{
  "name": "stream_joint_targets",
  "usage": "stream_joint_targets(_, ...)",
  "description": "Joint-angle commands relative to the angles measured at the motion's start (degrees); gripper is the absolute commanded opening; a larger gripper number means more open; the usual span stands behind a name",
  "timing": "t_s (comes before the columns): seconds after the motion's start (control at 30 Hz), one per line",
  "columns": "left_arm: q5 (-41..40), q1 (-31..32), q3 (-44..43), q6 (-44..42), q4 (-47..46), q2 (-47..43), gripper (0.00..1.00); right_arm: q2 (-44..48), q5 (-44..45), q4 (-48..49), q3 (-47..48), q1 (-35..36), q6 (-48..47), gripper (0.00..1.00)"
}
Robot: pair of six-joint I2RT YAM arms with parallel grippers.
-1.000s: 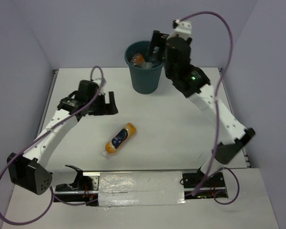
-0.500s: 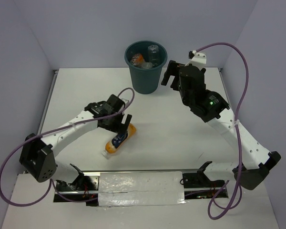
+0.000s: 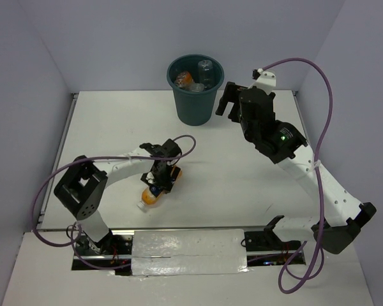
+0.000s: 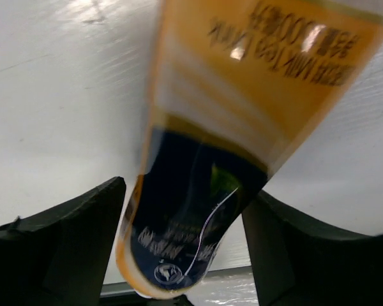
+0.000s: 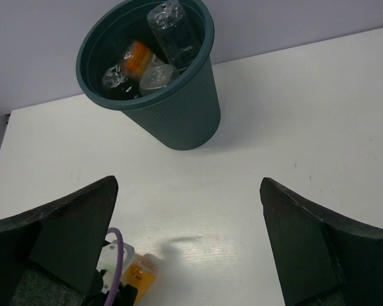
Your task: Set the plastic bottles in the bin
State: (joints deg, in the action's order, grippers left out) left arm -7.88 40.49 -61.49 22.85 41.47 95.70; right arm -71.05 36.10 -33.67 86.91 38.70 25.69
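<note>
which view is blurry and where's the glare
Left wrist view: the orange bottle sits so close that it fills the frame and its print is soft, with small bright glints on the label. Right wrist view: sharp, the bin and the clear bottles inside read cleanly, a faint shadow on the table. Top external view: even light, no harsh glare.

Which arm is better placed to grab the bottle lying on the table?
Left. The left gripper straddles the orange bottle, a finger on each side. The right gripper hangs open and empty beside the bin, away from it.
</note>
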Motion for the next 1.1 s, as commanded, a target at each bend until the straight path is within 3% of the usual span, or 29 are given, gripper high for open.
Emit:
stream_joint_targets(0.0,0.6,0.6,-1.3,1.1,-2.4,1.5,0.8,0.5,0.2,-0.2,1.2,0.1,0.2,1.0)
stream_joint_targets(0.13,3.5,0.6,-2.6,0.8,-3.9,-1.3,0.63,1.0,0.0,-0.6,1.2,-0.1,0.2,1.0)
stream_joint_targets(0.2,5.9,0.6,-4.7,0.1,-3.8,-4.5,0.61,1.3,-0.9,-1.4,1.9,-0.7,0.1,1.0)
stream_joint_targets(0.3,10.8,0.5,-8.2,-1.7,-4.4,-10.3,0.59,1.6,-8.1,-1.9,2.5,-2.0,-0.7,1.0)
stream_joint_targets(0.33,13.6,0.2,-9.0,-2.2,-5.3,-12.2,0.59,1.7,-14.2,-1.9,2.8,-3.1,-2.2,1.0)
stream_joint_targets(0.37,19.9,-0.2,-9.1,-2.4,-8.7,-15.9,0.59,1.4,-16.7,-2.4,4.0,-3.4,-2.7,1.0)
stream_joint_targets(0.5,31.7,-4.7,-10.0,-0.3,-14.6,-20.6,0.54,-1.6,-28.6,-6.1,9.0,-4.0,-3.9,1.0)
stream_joint_targets(0.93,38.0,-6.2,-13.2,2.9,-20.3,-20.3,0.53,-3.8,-39.5,0.0,4.4,-1.7,1.4,1.0)
stream_joint_targets(1.07,38.4,-6.3,-12.8,3.9,-21.5,-20.9,0.52,-6.1,-38.8,0.4,3.4,-1.4,3.0,1.0)
